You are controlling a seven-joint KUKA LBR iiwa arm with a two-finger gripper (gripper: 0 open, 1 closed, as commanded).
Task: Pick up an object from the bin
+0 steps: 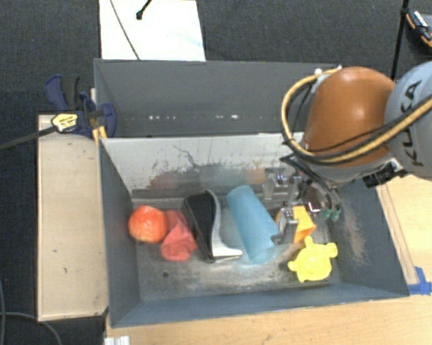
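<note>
From my station I see the arm [348, 114] reaching into the bin [199, 98] from the right, its orange wrist cover high over the right rear corner. The jaws are down low in the right half of the bin, and I cannot tell whether they are released or clenched; the metal there is too cluttered for me to read.

The thing nearest them is a small orange block [301, 227], right at the tool's tip. I cannot say whether it is gripped or merely beside the tip. It lies on the floor between a pale blue cylinder [250, 227] on its left and a yellow toy [313, 261] just in front of it, toward the near wall.

Further left, a black-and-white thing [207, 225] lies against the cylinder. Beyond it are a red lump [178, 240] and an orange ball [147, 224], touching each other near the left wall, well apart from the tool.
</note>
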